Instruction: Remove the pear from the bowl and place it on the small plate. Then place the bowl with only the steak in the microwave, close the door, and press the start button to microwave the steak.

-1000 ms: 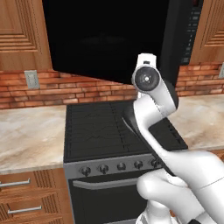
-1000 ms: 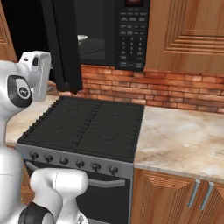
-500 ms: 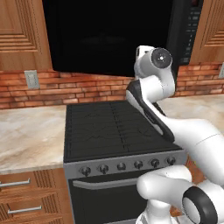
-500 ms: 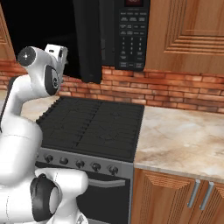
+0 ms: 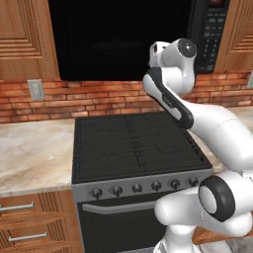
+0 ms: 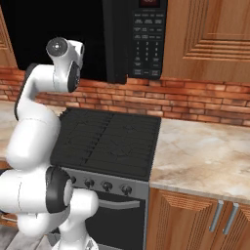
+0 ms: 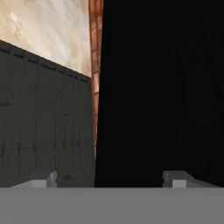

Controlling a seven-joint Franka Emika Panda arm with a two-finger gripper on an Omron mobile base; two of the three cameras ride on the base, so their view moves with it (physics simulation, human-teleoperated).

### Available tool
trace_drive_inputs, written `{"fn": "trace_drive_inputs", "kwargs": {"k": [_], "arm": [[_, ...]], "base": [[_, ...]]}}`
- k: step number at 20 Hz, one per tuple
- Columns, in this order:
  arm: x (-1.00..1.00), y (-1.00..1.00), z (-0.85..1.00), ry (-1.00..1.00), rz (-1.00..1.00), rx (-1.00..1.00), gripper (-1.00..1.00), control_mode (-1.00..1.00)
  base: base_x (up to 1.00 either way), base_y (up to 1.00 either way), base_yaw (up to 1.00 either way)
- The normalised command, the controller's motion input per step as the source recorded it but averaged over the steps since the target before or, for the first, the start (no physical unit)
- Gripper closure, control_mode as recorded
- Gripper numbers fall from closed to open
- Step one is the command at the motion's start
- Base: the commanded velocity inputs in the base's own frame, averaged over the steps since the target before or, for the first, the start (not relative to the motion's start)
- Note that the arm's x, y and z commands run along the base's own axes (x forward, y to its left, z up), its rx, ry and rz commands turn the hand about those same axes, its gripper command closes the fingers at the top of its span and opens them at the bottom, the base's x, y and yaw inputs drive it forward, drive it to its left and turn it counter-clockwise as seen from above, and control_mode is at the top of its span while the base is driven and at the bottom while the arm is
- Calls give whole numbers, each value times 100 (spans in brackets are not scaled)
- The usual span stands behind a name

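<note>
Behind the door (image 6: 113, 39), the microwave (image 5: 128, 34) cavity is hidden in black.

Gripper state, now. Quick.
Gripper: open, fingertips spread wide, nothing between them, facing the black microwave door.

The robot arm (image 5: 197, 123) is smooth, shiny white, made of fat round parts. It has dark rings and a black stripe where the parts join, and a grey round cap (image 6: 56, 46) at the top joint. The gripper (image 7: 109, 179) has two small grey finger tips (image 7: 41, 179).
</note>
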Motion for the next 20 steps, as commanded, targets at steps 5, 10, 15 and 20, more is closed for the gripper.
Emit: {"fn": "trace_drive_inputs", "kwargs": {"k": [5, 10, 15, 20], "arm": [[31, 0, 2, 7, 9, 0, -100, -100], [11, 0, -4, 7, 4, 0, -100, -100], [37, 0, -25, 12, 5, 0, -100, -100], [50, 0, -30, 12, 6, 0, -100, -100]], "base": [[0, 0, 0], [0, 0, 0], [0, 0, 0], [0, 0, 0]]}}
